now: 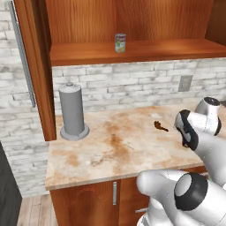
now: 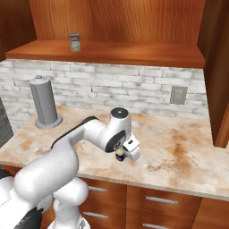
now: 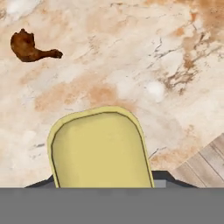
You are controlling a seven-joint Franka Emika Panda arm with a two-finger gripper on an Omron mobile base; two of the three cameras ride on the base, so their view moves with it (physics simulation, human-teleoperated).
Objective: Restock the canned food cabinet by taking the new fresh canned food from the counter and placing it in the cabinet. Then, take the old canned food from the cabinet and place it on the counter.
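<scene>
Gripper [image 2: 121,155] clamped on the upright new can [image 3: 100,148] at the counter [image 1: 114,150]; cabinet [image 1: 132,50] shelf lies above, behind.

I see open counter [image 1: 119,150] mid-span | grey cylinder [image 1: 73,112] blocks left end | shelf [image 1: 141,50] free beside silver can [image 1: 120,43]

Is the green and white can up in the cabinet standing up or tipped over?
Standing up. The old canned food sits upright on the cabinet shelf, its round top facing up.

No legible text on anything
</scene>
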